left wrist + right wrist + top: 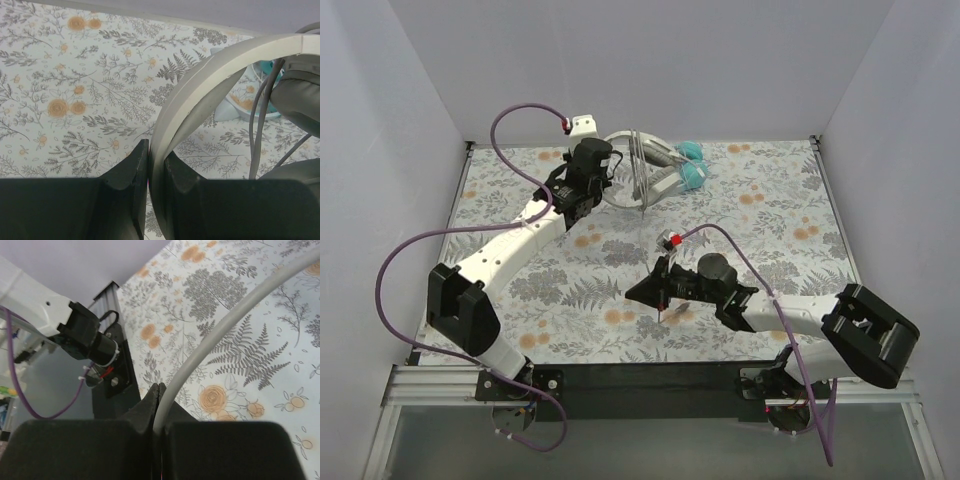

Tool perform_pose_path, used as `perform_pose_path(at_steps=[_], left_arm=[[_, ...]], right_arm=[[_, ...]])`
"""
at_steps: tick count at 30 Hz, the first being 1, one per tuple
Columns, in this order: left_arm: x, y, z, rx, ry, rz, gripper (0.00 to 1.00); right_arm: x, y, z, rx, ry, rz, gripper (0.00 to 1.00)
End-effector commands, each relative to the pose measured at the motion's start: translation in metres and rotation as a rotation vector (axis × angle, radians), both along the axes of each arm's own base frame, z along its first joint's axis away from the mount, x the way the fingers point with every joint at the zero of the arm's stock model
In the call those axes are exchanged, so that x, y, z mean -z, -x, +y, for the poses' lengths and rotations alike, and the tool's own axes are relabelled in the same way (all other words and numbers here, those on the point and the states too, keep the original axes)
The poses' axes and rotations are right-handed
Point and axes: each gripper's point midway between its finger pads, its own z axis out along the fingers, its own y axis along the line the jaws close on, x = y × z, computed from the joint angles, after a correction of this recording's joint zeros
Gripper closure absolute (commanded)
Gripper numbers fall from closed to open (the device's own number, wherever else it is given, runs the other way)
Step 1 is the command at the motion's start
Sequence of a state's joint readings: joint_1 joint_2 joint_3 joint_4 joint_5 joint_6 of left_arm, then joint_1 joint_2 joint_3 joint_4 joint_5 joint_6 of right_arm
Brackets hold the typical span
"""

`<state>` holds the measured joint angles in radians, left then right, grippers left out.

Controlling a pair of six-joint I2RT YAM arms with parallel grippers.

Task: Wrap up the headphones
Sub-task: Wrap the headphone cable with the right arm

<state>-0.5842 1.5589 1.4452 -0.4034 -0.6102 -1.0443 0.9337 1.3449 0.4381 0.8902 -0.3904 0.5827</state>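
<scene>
One pair of headphones lies at the far middle of the table, and another is held up above the table. The teal-cupped pair [692, 172] is on the right, the white-grey pair [620, 160] on the left. My left gripper [603, 180] is shut on the pale headband [210, 80] of the white-grey pair, whose grey ear cushion [300, 107] shows at the right. A bit of teal cup [265, 67] shows behind it. My right gripper [645, 290] is shut on the thin grey cable [225, 325], which runs taut from the headphones down the table [646, 235] and leaves the jaws beside the fingertips.
The table has a floral cloth [770, 220] and white walls on three sides. Thick purple robot cables [395, 260] loop off both arms. A black rail [650, 378] and the arm bases lie along the near edge. Loose grey cords [260, 125] hang by the headband.
</scene>
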Motion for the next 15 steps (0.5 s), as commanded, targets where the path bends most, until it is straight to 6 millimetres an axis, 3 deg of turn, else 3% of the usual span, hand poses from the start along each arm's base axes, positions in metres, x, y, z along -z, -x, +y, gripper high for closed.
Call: perform_pose_path(at_steps=[1,4,6,8,9,11,12,14,15], left_arm=[[-0.02,-0.011,-0.005,-0.043,0.114,-0.092,1.0],[-0.005,-0.013,-0.005,-0.052,0.094,-0.061,1.0],[0.001,-0.013,-0.004,-0.057,0.079,-0.046,1.0],[0.01,-0.014,-0.005,-0.057,0.064,-0.028,1.0],[0.015,-0.013,-0.004,-0.058,0.053,-0.015,1.0],[0.025,-0.012,-0.003,-0.063,0.037,0.005,1.0],[0.028,-0.012,-0.002,-0.066,0.03,0.01,1.0],[0.038,-0.009,-0.001,-0.066,0.013,0.031,1.0],[0.043,-0.008,0.0,-0.068,0.005,0.046,1.0]], right_arm=[[0.011,-0.008,0.001,0.034,0.151,-0.045,0.99],[0.019,-0.005,-0.002,0.036,0.237,-0.053,0.99],[0.008,-0.007,-0.001,0.039,0.254,-0.099,0.99],[0.011,-0.01,-0.009,0.066,0.323,-0.102,0.99],[-0.005,-0.015,-0.008,0.079,0.315,-0.14,0.99],[-0.002,-0.021,-0.021,0.127,0.398,-0.143,0.99],[-0.02,-0.026,-0.022,0.146,0.39,-0.179,0.99],[-0.021,-0.031,-0.034,0.186,0.458,-0.185,0.99],[-0.034,-0.035,-0.035,0.199,0.453,-0.211,0.99]])
